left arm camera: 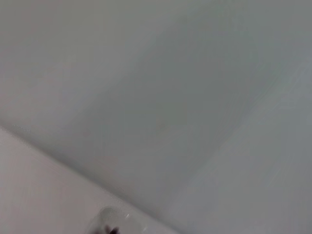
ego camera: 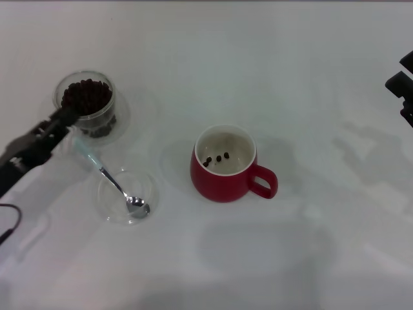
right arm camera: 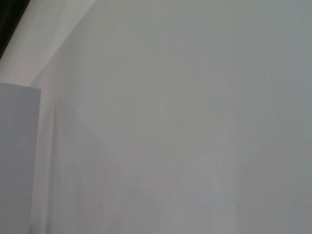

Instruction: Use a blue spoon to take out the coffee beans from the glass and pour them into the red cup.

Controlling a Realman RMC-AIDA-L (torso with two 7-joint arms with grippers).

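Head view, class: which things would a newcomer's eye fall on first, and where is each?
The red cup stands mid-table with three coffee beans inside. At far left, the glass is heaped with dark beans, the left gripper at its rim. Between them, the blue spoon rests in a shallow clear dish.

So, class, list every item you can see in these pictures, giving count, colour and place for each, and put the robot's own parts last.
Glass: one, clear, far left of table, nearly full of beans.
Coffee beans: a dark brown heap in the glass; three more in the red cup.
Red cup: one, red with white inside, centre, handle toward the robot's right.
Blue spoon: one, pale blue handle, silver bowl resting in the dish.
Clear dish: one, shallow, near side of the glass.
Table: white.
Left gripper: black, at the glass rim.
Right gripper: black, right edge.
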